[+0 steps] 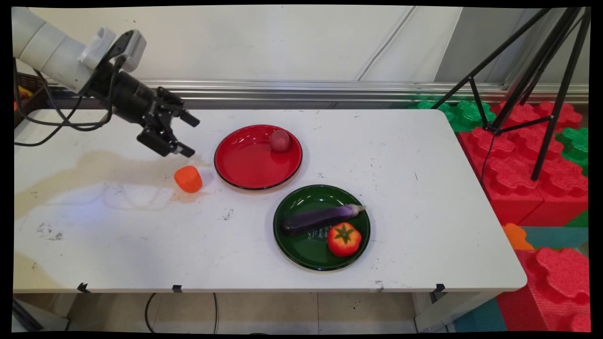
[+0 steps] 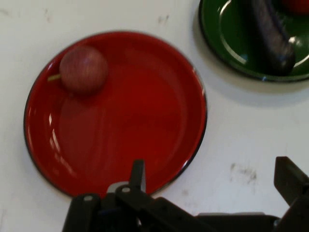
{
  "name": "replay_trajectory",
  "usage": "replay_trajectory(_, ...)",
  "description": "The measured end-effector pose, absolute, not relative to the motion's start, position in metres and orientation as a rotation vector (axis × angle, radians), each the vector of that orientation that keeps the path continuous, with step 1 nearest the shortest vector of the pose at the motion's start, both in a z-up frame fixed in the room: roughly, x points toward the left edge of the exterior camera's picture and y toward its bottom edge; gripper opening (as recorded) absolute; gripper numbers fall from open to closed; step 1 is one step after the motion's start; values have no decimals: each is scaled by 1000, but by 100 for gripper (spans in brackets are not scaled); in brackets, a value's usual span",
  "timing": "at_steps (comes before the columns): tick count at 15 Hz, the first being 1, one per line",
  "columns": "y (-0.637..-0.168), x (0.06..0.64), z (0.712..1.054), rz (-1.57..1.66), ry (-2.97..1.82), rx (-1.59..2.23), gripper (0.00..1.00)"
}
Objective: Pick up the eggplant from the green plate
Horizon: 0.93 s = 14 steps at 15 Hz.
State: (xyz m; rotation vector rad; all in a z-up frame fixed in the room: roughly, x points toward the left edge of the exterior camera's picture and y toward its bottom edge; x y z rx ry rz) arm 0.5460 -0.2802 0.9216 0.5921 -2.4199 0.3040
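Your black two-finger gripper (image 1: 188, 134) upper left, fingers apart, above small orange block (image 1: 188, 179), glossy red plate's (image 2: 145, 121) near rim partly hidden by linkage, green plate (image 2: 217, 38) cut off

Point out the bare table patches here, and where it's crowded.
Bare: the right end of the table past the green plate; the near-left stretch in front of the orange piece; the far strip behind the red plate. Crowded: the middle, where both plates nearly meet, and the narrow gap between orange piece and red plate, under the open claw.
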Motion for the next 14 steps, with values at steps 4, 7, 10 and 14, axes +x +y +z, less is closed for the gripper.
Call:
replay_trajectory(4, -281, 514, 935, 286, -2377, 550, 100)
replay_trajectory(7, -284, 493, 936, 273, -2360, 533, 100)
replay_trajectory(10, -288, 473, 935, 259, -2349, 524, 100)
replay_trajectory(14, -294, 438, 924, 235, -2351, 509, 100)
